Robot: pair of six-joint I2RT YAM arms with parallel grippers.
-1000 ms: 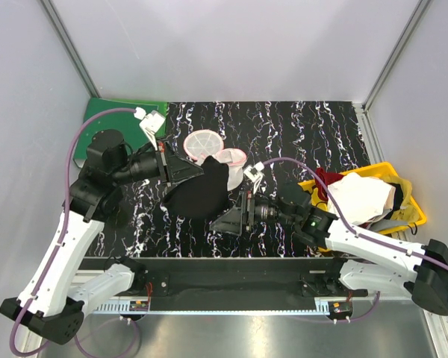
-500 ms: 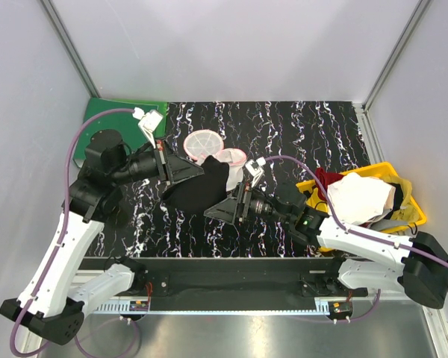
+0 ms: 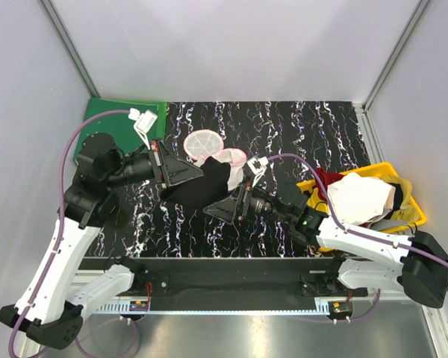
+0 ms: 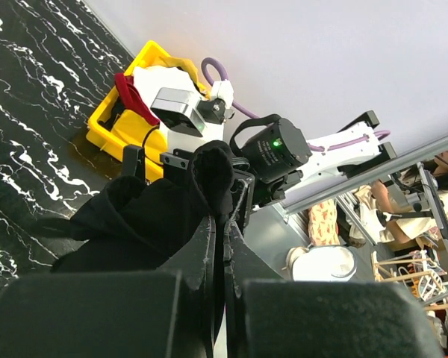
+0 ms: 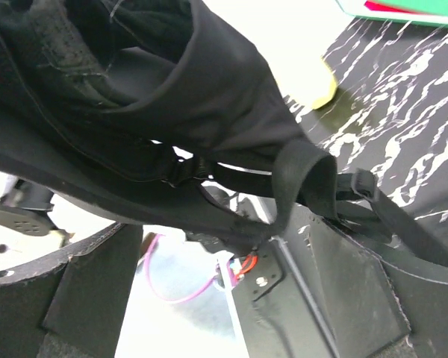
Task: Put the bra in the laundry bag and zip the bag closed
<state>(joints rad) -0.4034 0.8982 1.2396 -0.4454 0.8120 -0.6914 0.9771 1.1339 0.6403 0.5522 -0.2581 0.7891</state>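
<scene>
1. Bra (image 3: 198,190): black, soft, bunched up, hanging off the table (image 3: 306,134) near its middle-left. It isn't in the bag.
2. L gripper (image 3: 199,174) has it. In the L wrist view the 2 fingers (image 4: 201,246) are pressed together w/ a fold of the black fabric (image 4: 145,220) pinched between them, and the rest bulges past the tips.
3. R gripper (image 3: 218,209) sits just below/front of the bra w/ jaws spread wide, gripping nothing. In the R wrist view the bra (image 5: 172,97) drapes over and across the gap, 1 strap loop (image 5: 308,179) dangling toward the R-side finger (image 5: 343,291). Can't tell if the fabric actually touches either finger.
4. The 2 grippers point at each other, tips close, w/ the bra between.
5. Laundry bag (image 3: 205,143): white mesh drum w/ pink rims, lying on the table just behind the bra. 1 round end faces up and a 2nd pink-rimmed round (image 3: 235,158) shows beside it, partly hidden by the black fabric. Can't make out the zip.
6. Yellow basket (image 3: 417,216) at the R edge of the table, well apart from the bag, holding white cloth (image 3: 358,198) and a red piece (image 3: 330,179).
7. Green mat (image 3: 116,113) at the far L corner, behind the L arm.
</scene>
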